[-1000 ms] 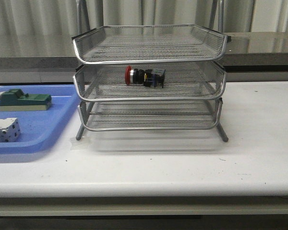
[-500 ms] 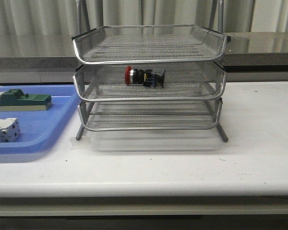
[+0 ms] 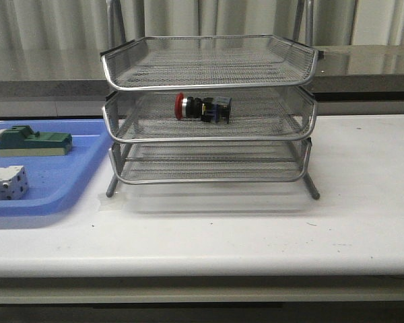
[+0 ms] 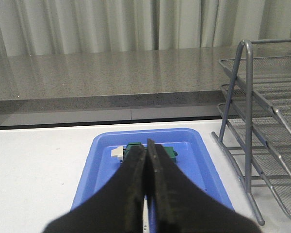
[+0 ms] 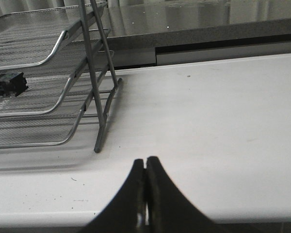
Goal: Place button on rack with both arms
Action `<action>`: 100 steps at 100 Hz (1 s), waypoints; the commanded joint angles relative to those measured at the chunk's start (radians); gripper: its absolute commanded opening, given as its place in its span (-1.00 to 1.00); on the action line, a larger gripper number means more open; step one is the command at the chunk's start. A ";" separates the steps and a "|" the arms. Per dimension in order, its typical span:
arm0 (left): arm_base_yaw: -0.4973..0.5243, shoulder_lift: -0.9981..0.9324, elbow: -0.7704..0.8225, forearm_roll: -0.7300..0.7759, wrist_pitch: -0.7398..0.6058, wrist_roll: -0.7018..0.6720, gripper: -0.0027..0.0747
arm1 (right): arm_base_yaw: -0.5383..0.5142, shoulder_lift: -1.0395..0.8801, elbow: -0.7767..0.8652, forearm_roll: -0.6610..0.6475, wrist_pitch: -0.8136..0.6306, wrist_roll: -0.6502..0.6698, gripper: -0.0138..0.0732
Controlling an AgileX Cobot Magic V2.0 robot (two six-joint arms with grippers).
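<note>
Button (image 3: 202, 108) lies on its side in the middle tier of the rack (image 3: 209, 84), red head toward the left arm's side. Left hand (image 4: 146, 150) fully closed, fingers pressed together, holding nothing; blue tray (image 4: 203, 167) sits just ahead of it with the green block (image 4: 169, 152) past the fingertips, rack off to its side. Right hand (image 5: 145, 167) also closed and empty, over bare desk (image 5: 208, 121), rack leg ahead and to one side, well clear.
</note>
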 commanded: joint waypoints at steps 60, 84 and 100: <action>0.000 0.004 -0.031 -0.005 -0.078 -0.010 -0.98 | 0.003 -0.020 -0.009 -0.020 -0.121 0.012 -0.82; 0.000 0.004 -0.031 -0.005 -0.078 -0.010 -0.98 | 0.003 -0.020 -0.009 -0.020 -0.121 0.012 -0.82; 0.000 0.004 -0.031 -0.005 -0.078 -0.010 -0.98 | 0.003 -0.020 -0.009 -0.020 -0.121 0.012 -0.82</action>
